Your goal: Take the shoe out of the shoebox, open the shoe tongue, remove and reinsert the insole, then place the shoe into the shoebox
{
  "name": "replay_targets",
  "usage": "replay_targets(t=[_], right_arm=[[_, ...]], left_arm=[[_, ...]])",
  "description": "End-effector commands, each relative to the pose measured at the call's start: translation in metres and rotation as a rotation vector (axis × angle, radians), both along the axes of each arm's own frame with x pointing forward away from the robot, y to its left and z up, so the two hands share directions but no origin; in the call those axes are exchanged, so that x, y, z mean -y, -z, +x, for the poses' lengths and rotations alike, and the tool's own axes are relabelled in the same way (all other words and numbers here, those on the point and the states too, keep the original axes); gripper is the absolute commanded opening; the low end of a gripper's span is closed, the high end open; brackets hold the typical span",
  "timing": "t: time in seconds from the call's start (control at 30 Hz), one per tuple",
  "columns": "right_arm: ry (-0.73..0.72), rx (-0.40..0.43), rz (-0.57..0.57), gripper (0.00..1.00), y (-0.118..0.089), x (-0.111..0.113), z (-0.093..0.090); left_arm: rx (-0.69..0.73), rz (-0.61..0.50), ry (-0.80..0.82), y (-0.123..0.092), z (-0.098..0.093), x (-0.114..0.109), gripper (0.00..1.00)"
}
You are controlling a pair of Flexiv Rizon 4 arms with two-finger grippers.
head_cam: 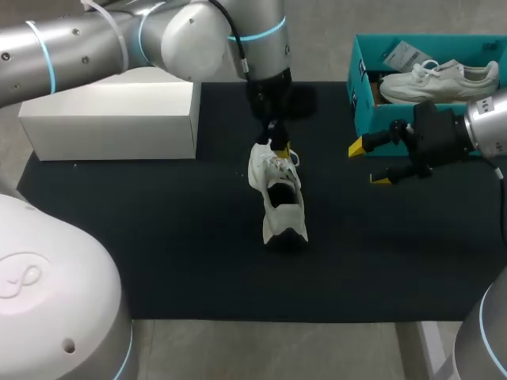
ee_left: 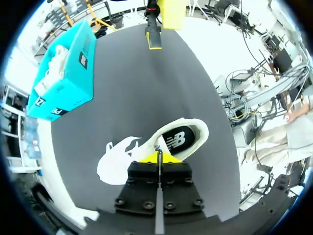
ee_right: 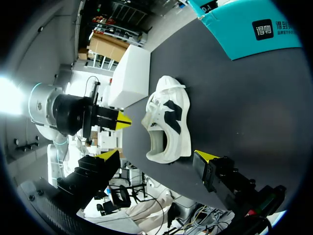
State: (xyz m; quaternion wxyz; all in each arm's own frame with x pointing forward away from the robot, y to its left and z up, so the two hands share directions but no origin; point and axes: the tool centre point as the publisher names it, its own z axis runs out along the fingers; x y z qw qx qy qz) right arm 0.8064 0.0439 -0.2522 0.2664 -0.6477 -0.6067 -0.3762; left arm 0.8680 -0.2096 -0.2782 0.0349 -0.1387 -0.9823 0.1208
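A white shoe [head_cam: 279, 198] rests on the black mat [head_cam: 158, 237] at the middle, heel toward the near edge. My left gripper [head_cam: 276, 146] reaches down toward its far end and is shut above the tongue by the laces. In the left wrist view the yellow tips [ee_left: 159, 157] meet with nothing between them, and the shoe's opening shows its dark insole [ee_left: 178, 139] just ahead. My right gripper [head_cam: 370, 164] hovers open to the shoe's right, holding nothing. From the right wrist, the shoe [ee_right: 168, 122] lies ahead of the open gripper [ee_right: 159, 156].
The teal shoebox [head_cam: 364, 103] stands at the back right with a second white shoe [head_cam: 440, 79] inside. A white box [head_cam: 111, 119] sits at the back left on the mat's edge.
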Motion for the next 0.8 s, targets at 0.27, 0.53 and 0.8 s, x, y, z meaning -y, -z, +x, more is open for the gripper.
replay_targets(t=[0.27,0.53,0.8], right_arm=[[0.002,-0.001,-0.003,1.00,0.000,-0.001,-0.001],[0.002,-0.001,-0.003,1.00,0.000,-0.001,-0.001],[0.002,-0.001,-0.003,1.00,0.000,-0.001,-0.001]], left_arm=[[0.014,-0.039,-0.062,-0.001,-0.007,-0.012,0.00],[0.001,-0.019,-0.168,0.004,-0.027,-0.018,0.00],[-0.061,-0.060,-0.219,0.009,-0.068,-0.022,0.00]])
